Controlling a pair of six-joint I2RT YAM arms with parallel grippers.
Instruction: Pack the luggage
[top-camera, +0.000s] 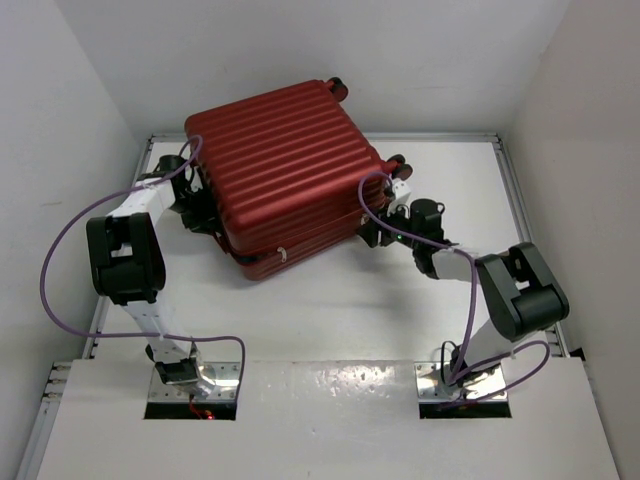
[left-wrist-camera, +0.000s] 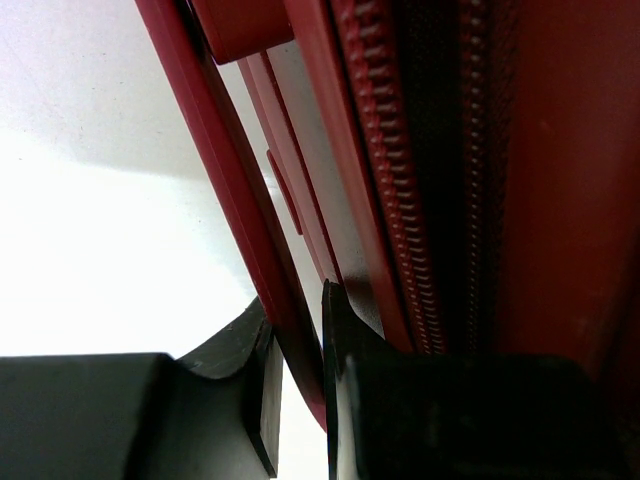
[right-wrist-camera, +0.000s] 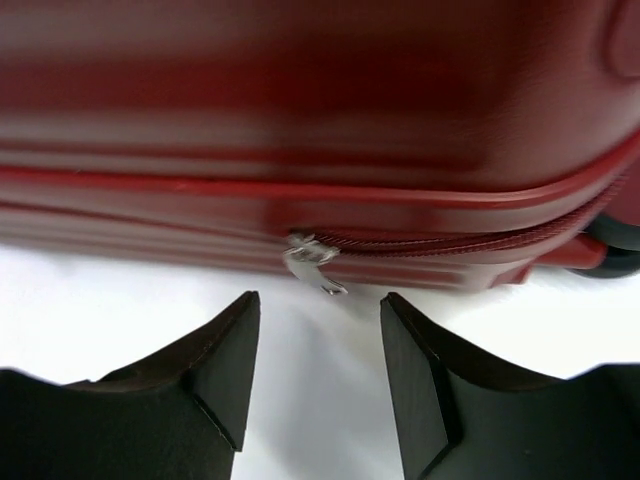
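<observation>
The luggage (top-camera: 285, 175) is a dark red ribbed hard-shell suitcase lying shut and flat at the back of the white table. My left gripper (top-camera: 205, 215) is at its left side. In the left wrist view the left gripper (left-wrist-camera: 298, 390) is shut on a thin red handle (left-wrist-camera: 250, 240) of the luggage (left-wrist-camera: 560, 200), beside the zip teeth. My right gripper (top-camera: 372, 232) is at the case's right side. In the right wrist view the right gripper (right-wrist-camera: 318, 300) stands open, apart from the case, with a silver zip pull (right-wrist-camera: 315, 262) just ahead of the fingertips.
Black wheels (top-camera: 338, 86) stick out at the case's far corner and another wheel (top-camera: 397, 160) is near the right arm. White walls enclose the table on three sides, with metal rails (top-camera: 520, 210) along its edges. Bare tabletop (top-camera: 330, 320) lies in front of the case.
</observation>
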